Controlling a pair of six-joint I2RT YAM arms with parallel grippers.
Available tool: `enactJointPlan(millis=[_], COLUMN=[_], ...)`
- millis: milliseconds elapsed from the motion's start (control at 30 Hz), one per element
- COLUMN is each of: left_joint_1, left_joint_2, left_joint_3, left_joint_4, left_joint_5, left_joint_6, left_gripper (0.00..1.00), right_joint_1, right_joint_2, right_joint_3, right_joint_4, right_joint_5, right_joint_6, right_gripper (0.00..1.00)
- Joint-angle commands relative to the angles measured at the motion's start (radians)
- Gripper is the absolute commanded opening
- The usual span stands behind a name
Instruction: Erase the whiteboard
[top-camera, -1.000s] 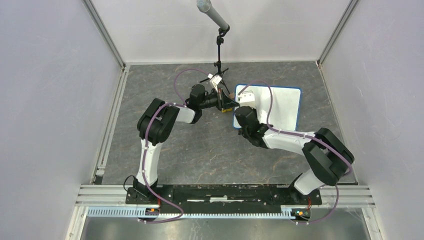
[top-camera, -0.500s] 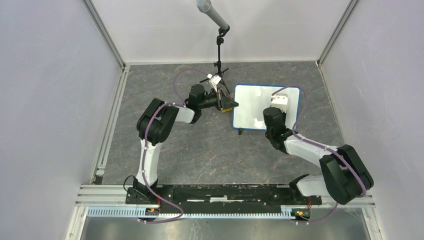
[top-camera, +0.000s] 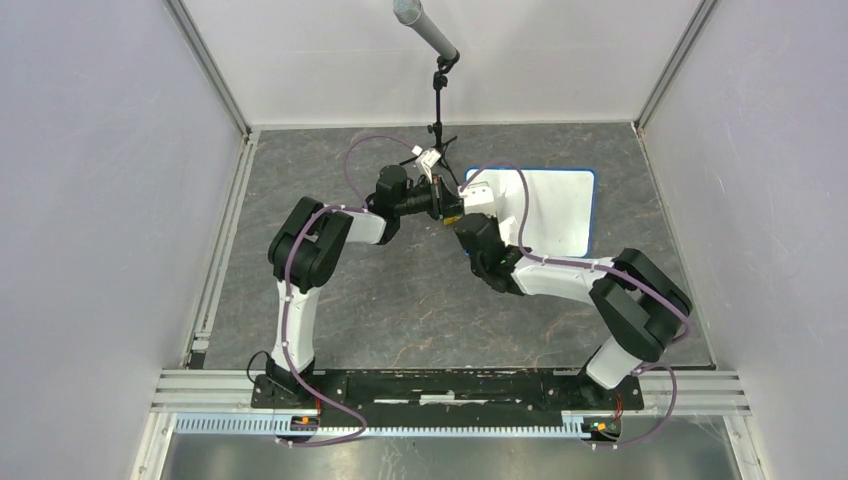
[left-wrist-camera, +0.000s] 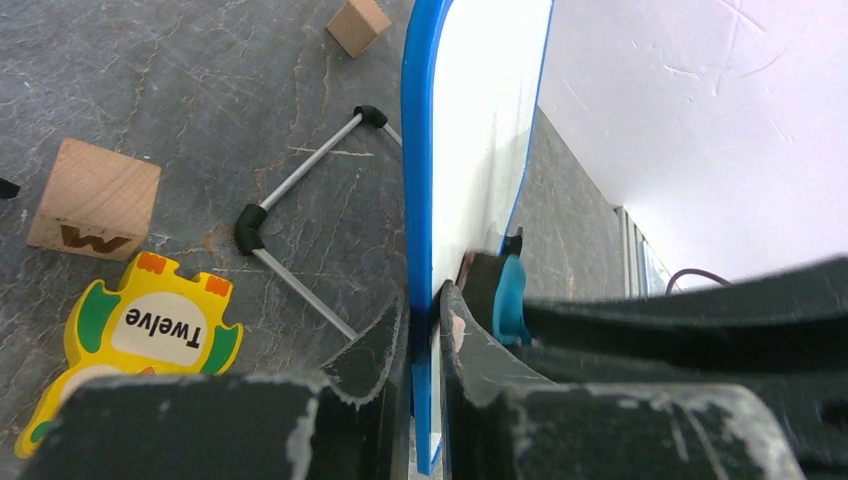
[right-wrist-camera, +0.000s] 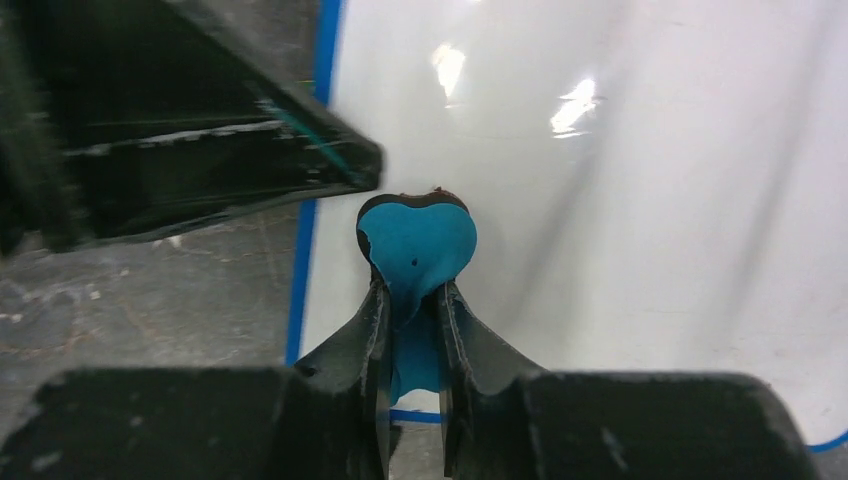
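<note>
On the grey marbled tabletop (left-wrist-camera: 200, 80) lie a wooden letter block (left-wrist-camera: 95, 198), a smaller wooden block (left-wrist-camera: 358, 26) and a yellow puzzle piece reading "Twelve" (left-wrist-camera: 140, 335), all near the tripod legs (left-wrist-camera: 300, 169) of a stand holding a grey microphone (top-camera: 424, 28)

a robotics lab test cell, seen from above. plain white panel walls (top-camera: 100, 200) set in aluminium framing (top-camera: 205, 65) box in a grey stone-patterned table (top-camera: 400, 310) on its left, right and far sides. a left arm (top-camera: 310, 250) and a right arm (top-camera: 600, 285) are bolted to a black plate (top-camera: 450, 385) on a metal rail at the near edge, trailing purple cables (top-camera: 350, 165). a microphone (top-camera: 420, 25) on a small stand sits at the far side.
</note>
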Motion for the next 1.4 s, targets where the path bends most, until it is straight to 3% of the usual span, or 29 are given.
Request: enactJointPlan(millis=[0, 267, 433, 600, 767, 967, 1200, 1367], left_joint_1=[0.015, 0.014, 0.013, 0.013, 0.014, 0.015, 0.013, 0.013], left_joint_2=[-0.015, -0.030, -0.051, -0.110, -0.221, -0.479, -0.933, -1.264], left_joint_3=[-0.013, -0.011, -0.029, -0.064, -0.154, -0.290, -0.572, -0.563], left_joint_4=[-0.151, -0.212, -0.205, -0.236, -0.259, -0.473, -0.593, -0.926], left_joint_5=[-0.023, -0.050, -0.053, -0.079, -0.140, -0.320, -0.369, -0.404], left_joint_6=[0.110, 0.131, 0.101, 0.126, 0.150, 0.216, 0.091, 0.146], left_gripper=[0.02, 0.02, 0.02, 0.31, 0.58, 0.67, 0.74, 0.76], right_joint_1=[-0.096, -0.337, -0.350, -0.229, -0.051, 0.058, 0.121, 0.127], right_joint_2=[-0.074, -0.279, -0.418, -0.516, -0.516, -0.543, -0.577, -0.576], right_joint_3=[-0.072, -0.274, -0.270, -0.251, -0.206, -0.226, -0.305, -0.363], right_joint_4=[0.015, -0.019, -0.140, -0.241, -0.395, -0.499, -0.538, -0.502], right_joint_5=[0.007, -0.026, -0.028, -0.049, -0.230, -0.508, -0.577, -0.572], right_joint_6=[0.011, 0.006, 0.006, -0.040, -0.075, -0.041, 0.032, 0.031], right_gripper=[0.15, 0.15, 0.15, 0.16, 0.16, 0.16, 0.20, 0.20])
